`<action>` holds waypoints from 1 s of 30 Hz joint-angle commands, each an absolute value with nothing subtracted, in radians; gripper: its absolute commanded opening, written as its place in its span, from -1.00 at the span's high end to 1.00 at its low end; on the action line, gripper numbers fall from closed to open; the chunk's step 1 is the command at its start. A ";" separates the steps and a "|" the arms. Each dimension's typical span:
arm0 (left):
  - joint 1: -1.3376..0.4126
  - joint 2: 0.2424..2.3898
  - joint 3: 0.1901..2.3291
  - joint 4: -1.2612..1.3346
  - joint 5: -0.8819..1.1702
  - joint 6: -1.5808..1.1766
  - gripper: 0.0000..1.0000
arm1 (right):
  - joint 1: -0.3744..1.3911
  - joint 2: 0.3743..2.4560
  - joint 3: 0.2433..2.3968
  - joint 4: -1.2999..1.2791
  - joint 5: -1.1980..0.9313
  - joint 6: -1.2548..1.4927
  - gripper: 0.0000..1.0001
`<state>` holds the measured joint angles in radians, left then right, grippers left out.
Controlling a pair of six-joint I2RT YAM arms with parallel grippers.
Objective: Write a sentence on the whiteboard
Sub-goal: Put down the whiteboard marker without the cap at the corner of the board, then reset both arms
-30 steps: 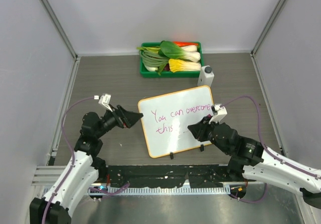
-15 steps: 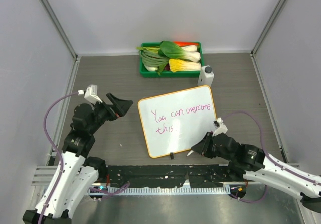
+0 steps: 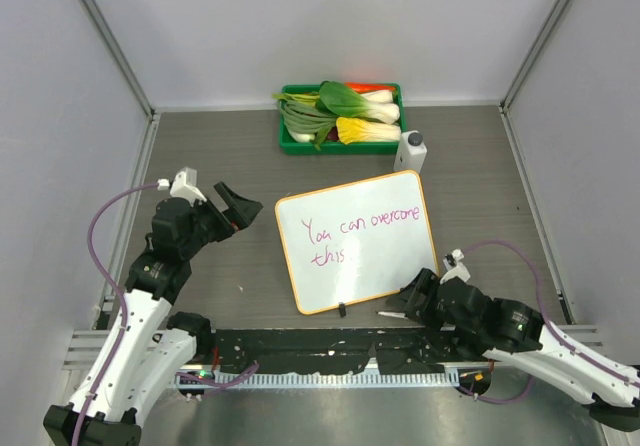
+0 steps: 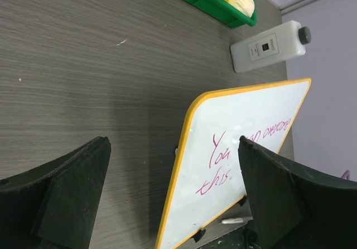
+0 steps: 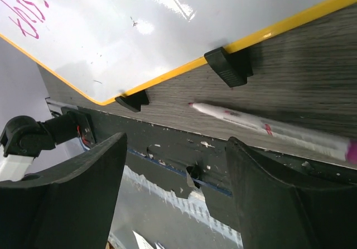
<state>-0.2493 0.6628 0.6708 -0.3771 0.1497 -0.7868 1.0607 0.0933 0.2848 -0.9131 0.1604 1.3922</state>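
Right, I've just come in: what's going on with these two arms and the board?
The whiteboard lies on the table, already carrying the sentence "You can overcome this" in pink. The marker lies by the board's near edge, held by neither arm. The right gripper hovers beside it, jaws open and empty; the left gripper, also open, is off the board's left side.

A grey wood-grain tabletop (image 3: 200, 156) is enclosed by plain pale-grey wall panels (image 3: 330, 26) behind and beside it, silver aluminium posts (image 3: 107, 38) at its rear corners.
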 commanded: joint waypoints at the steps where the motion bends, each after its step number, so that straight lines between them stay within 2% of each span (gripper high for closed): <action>1: -0.252 0.660 0.716 -0.396 0.114 -0.799 -0.99 | 1.058 0.150 0.354 -0.917 0.245 1.370 -0.55; 10: -0.253 0.762 0.758 -0.472 0.094 -0.773 -0.99 | 1.058 0.406 0.495 -0.701 0.336 1.093 -0.61; 16: -0.252 0.839 0.814 -0.574 0.011 -0.729 -0.99 | 1.058 0.632 0.679 -0.664 0.523 0.849 -0.64; 19: -0.252 0.859 0.830 -0.606 -0.041 -0.709 -0.99 | 1.058 0.675 0.753 -0.657 0.603 0.749 -0.76; 21: -0.253 0.870 0.833 -0.621 -0.075 -0.706 -0.99 | 1.058 0.698 0.782 -0.644 0.655 0.695 -0.97; 27: -0.252 0.894 0.833 -0.629 -0.120 -0.698 -0.99 | 1.039 0.719 0.827 -0.531 0.745 0.529 -0.99; 30: -0.253 0.890 0.824 -0.603 -0.130 -0.684 -0.99 | 0.973 0.750 0.834 -0.451 0.710 0.474 -0.99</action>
<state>-0.2493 0.8951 0.7963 -0.6209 -0.0795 -0.7193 1.0378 0.7227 0.7834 -0.5968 0.6594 0.6106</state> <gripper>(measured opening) 0.994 0.993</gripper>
